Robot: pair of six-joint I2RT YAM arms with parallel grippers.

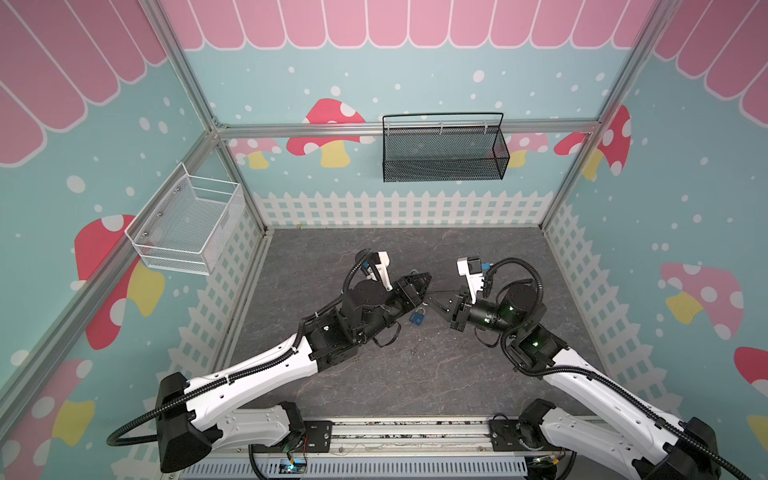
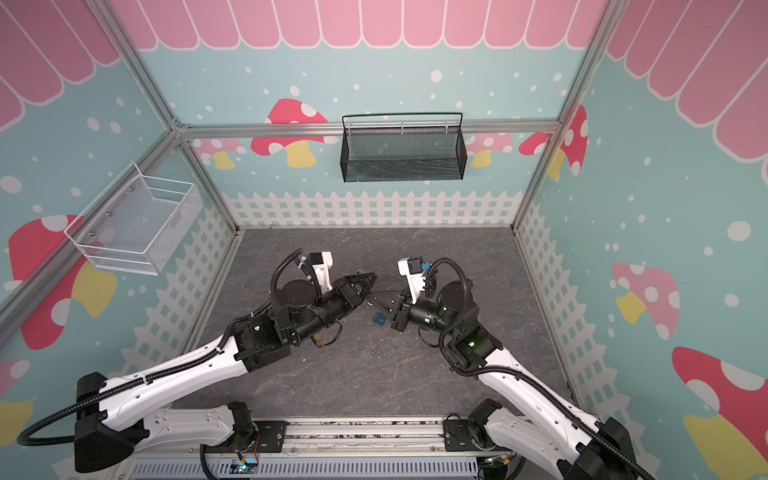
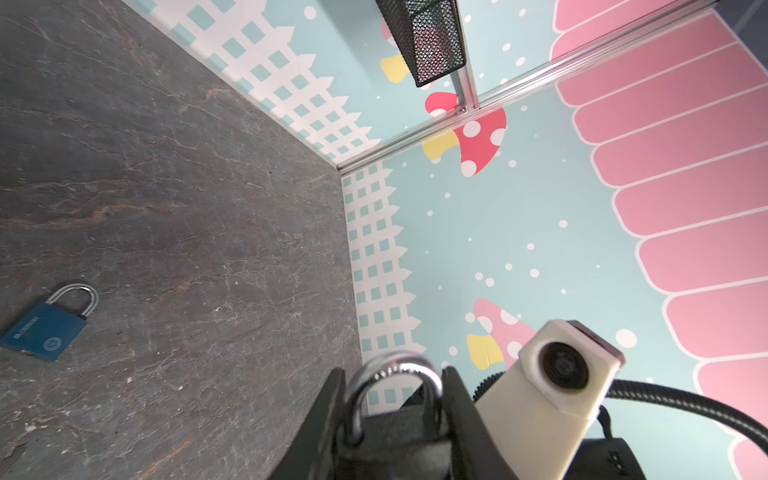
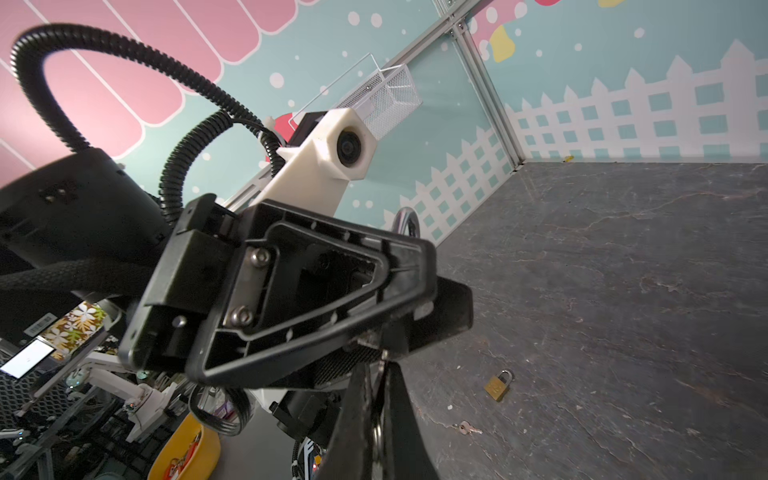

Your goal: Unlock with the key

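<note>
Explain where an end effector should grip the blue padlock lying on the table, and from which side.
Grip the blue padlock across its body's two narrow side edges, coming straight down from above. It lies flat on the table, so its broad faces point up and down, and the thin shackle would likely slip.

Top views look down; wrist cameras (image 3: 565,370) (image 4: 349,147) (close) face each other.

Dark padlock with a silver shackle (image 3: 390,432) in the left end effector (image 3: 395,386): body blurred, sliced off by the frame edge. The right end effector (image 4: 379,370) runs out of frame too, and there's a silvery thing (image 4: 376,434) pinched between its fingers, too smeared to name. In a top view, the blue square padlock (image 2: 379,319) has its shackle hidden under that end effector.
</note>
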